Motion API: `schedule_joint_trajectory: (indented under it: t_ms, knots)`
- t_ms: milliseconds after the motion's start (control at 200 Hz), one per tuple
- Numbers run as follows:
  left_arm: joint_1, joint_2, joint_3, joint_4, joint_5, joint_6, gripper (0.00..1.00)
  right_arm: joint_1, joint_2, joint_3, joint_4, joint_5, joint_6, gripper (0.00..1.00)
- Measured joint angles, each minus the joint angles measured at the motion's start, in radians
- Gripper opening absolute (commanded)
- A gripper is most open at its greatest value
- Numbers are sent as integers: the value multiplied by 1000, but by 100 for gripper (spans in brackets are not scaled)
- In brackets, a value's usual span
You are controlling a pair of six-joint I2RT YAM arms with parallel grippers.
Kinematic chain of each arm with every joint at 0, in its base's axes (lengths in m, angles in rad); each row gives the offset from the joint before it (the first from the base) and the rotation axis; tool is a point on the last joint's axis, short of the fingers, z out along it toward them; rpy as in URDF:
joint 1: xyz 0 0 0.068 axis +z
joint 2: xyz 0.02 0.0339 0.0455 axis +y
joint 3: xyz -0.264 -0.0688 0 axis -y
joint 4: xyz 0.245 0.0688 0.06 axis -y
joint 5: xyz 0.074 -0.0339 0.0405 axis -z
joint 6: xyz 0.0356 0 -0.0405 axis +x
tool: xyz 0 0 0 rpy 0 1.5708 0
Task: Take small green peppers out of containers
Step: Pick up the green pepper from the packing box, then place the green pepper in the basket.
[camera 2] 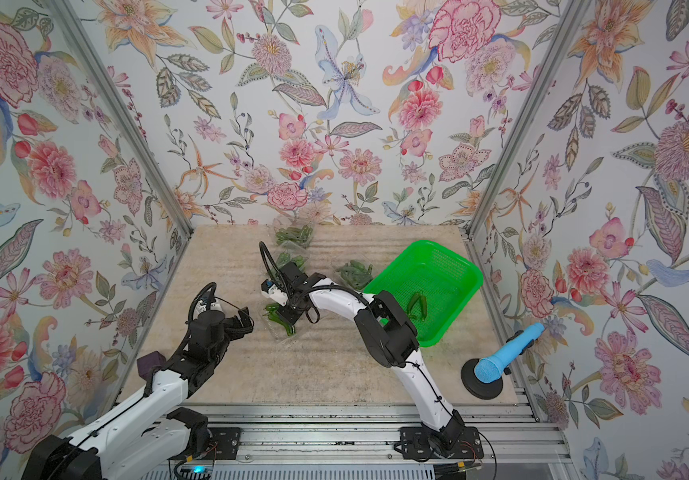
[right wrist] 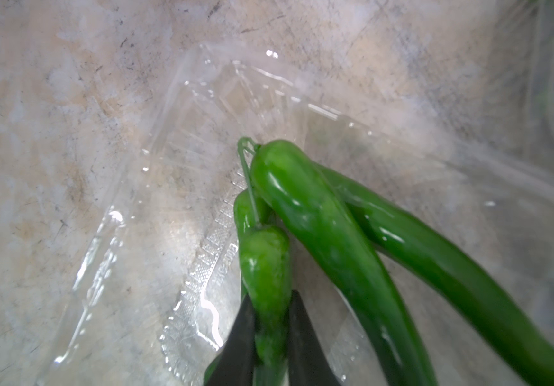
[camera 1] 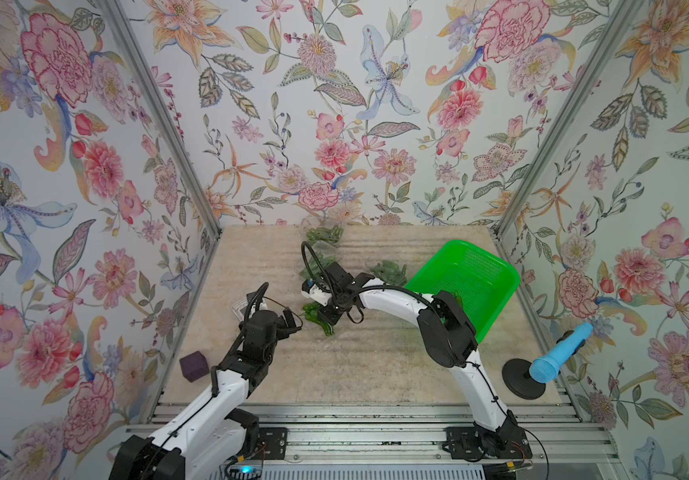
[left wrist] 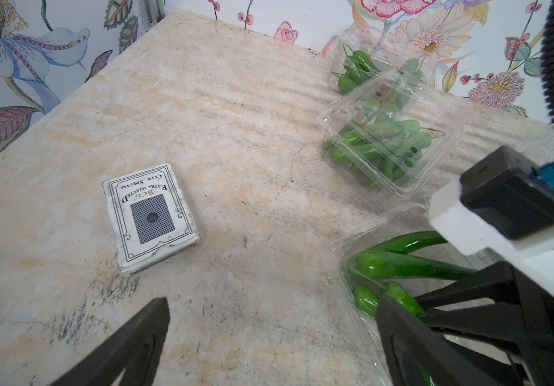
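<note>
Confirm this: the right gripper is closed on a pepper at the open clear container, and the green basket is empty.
Wrong on one point: a top view shows peppers lying in the green basket. The right gripper does pinch a pepper at the open container.

Glossy peppers (right wrist: 319, 227), clear plastic container (right wrist: 202, 274), scuffed tabletop (right wrist: 51, 117).
</note>
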Motion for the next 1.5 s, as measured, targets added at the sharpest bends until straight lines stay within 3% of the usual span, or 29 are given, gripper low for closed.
schedule_joint_trajectory:
  t_ms: [340, 535, 721, 956, 1226, 1346, 1501]
  knots:
    - [0, 10, 0, 32, 1, 0, 100, -3, -214, -123, 31, 2, 15, 7]
    - [0, 84, 0, 127, 28, -9, 100, -50, -366, -262, 84, 5, 46, 6]
    - [-38, 222, 27, 174, 54, -26, 100, -182, -578, -476, 134, 16, 85, 10]
    - [-146, 361, 164, 182, 50, -15, 100, -448, -833, -697, 187, 29, 125, 11]
    - [-233, 460, 293, 181, 50, 26, 100, -699, -843, -883, 223, 38, 205, 10]
    - [-259, 491, 325, 181, 58, 35, 100, -738, -803, -902, 232, 59, 238, 14]
    - [-297, 544, 380, 177, 84, 64, 100, -755, -749, -902, 237, 88, 275, 25]
